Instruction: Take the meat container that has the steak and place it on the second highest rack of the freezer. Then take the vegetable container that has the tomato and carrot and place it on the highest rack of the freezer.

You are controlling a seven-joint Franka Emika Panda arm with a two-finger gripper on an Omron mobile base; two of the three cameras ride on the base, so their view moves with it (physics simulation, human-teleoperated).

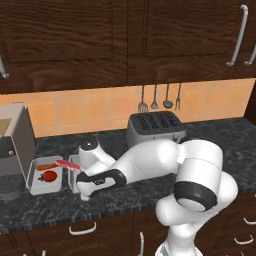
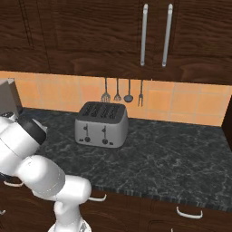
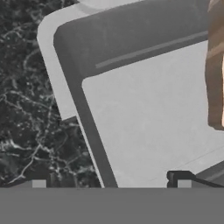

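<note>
Hand view: tool (image 3: 108, 183) spread wide astride meat container (image 3: 148, 113) wall, steak (image 3: 215, 65) inside.

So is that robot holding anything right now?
Nothing held yet. Its open gripper straddles the rim of the steak's container, one fingertip inside and one outside, not clamped.

The arm (image 1: 140, 167) hides most of the meat container (image 1: 73, 165); only the steak's (image 1: 66, 165) end pokes out at nine o'clock. In the hand view the steak runs off at three o'clock.
</note>
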